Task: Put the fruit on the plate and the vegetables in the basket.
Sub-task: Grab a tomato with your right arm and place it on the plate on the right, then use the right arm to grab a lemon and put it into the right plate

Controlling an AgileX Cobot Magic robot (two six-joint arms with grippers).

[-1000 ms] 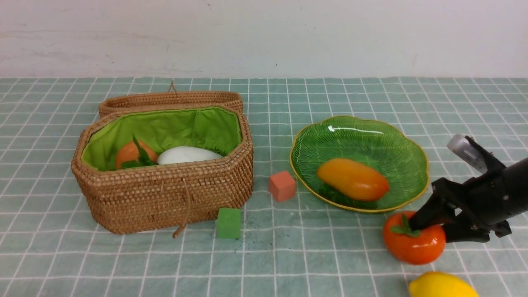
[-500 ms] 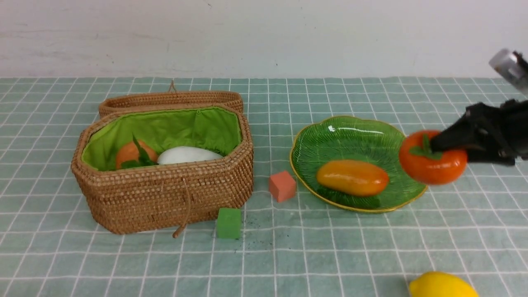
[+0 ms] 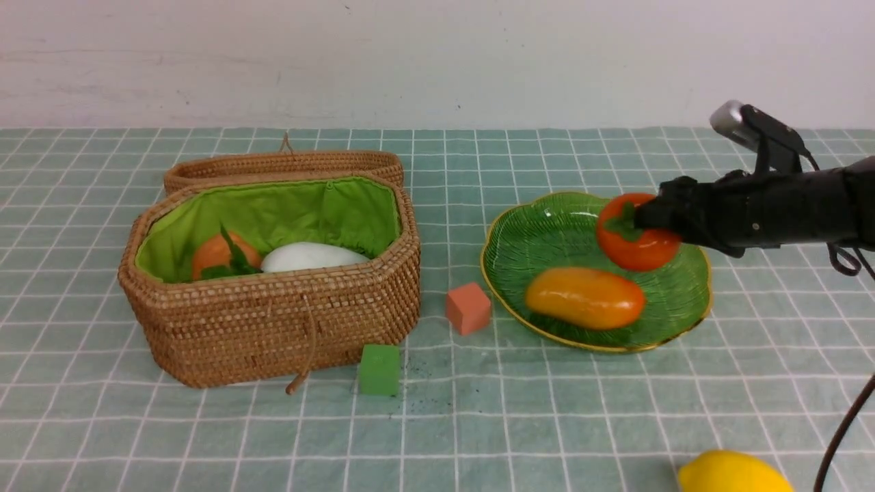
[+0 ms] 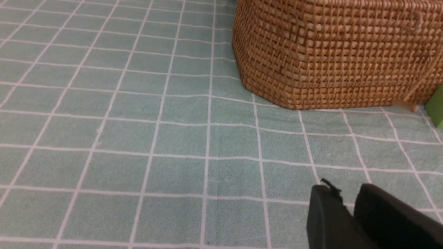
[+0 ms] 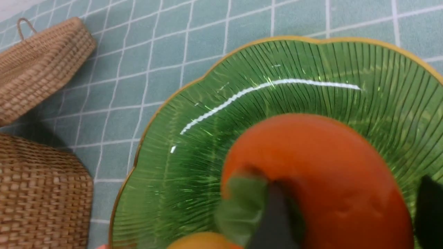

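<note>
1. Lifted off the cloth a second ago, the persimmon point(image 3: 636, 240) now hangs over the plate point(image 3: 519, 225), just above the mango point(image 3: 584, 298).
2. Spread around the persimmon, the right gripper point(image 3: 649, 215) has one finger point(image 5: 273, 214) on the leafy cap; whether it grips or is letting go, I cannot tell.
3. Resting low by the basket point(image 3: 273, 321), the left gripper point(image 4: 351, 214) is nearly pressed together, pinching nothing.
4. Radish point(image 3: 311, 257) and potato point(image 3: 215, 254) lie in the basket; the lemon point(image 3: 731, 473) waits on the cloth.
</note>
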